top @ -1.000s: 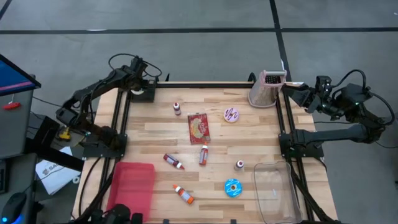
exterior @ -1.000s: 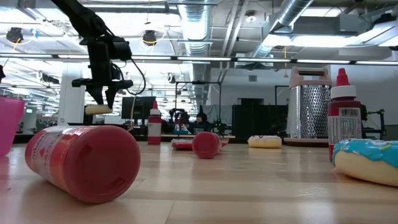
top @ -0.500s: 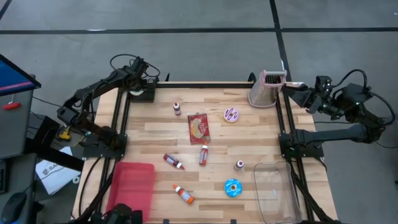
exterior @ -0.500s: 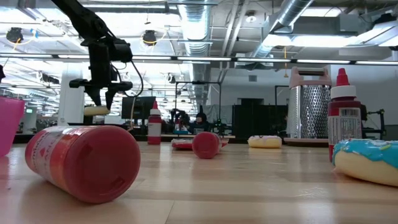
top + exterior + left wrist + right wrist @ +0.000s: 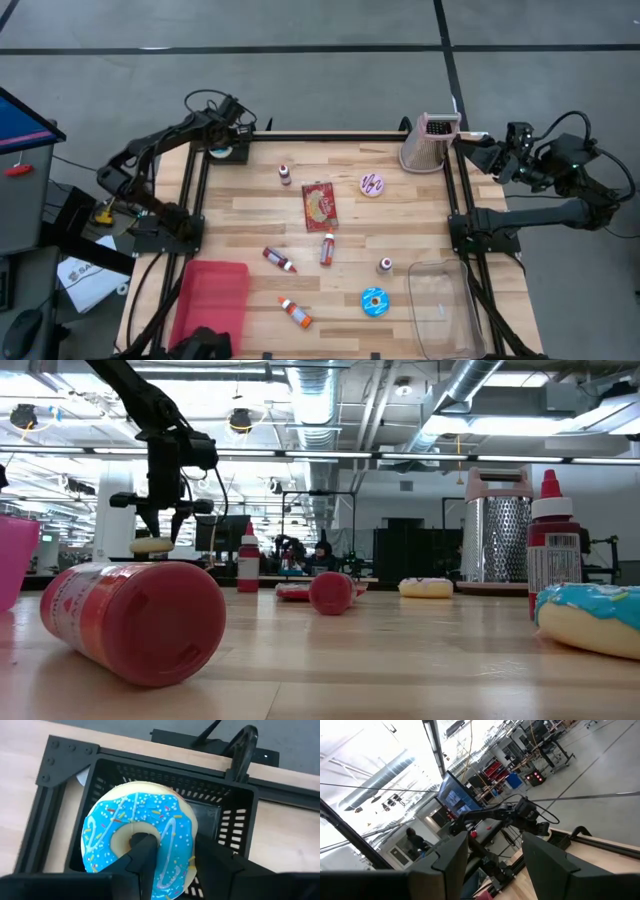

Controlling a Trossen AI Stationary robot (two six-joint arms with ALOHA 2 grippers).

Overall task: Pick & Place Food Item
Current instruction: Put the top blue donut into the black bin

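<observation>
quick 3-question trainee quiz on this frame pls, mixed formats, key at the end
1. True or false: the left gripper holds a blue-iced donut over the black basket.
2. Which item stands at the table's far right corner? A) metal grater B) a kettle C) a toaster
3. Fill in: the right gripper points out into the room and holds ____.

Key: 1 true; 2 A; 3 nothing
</observation>
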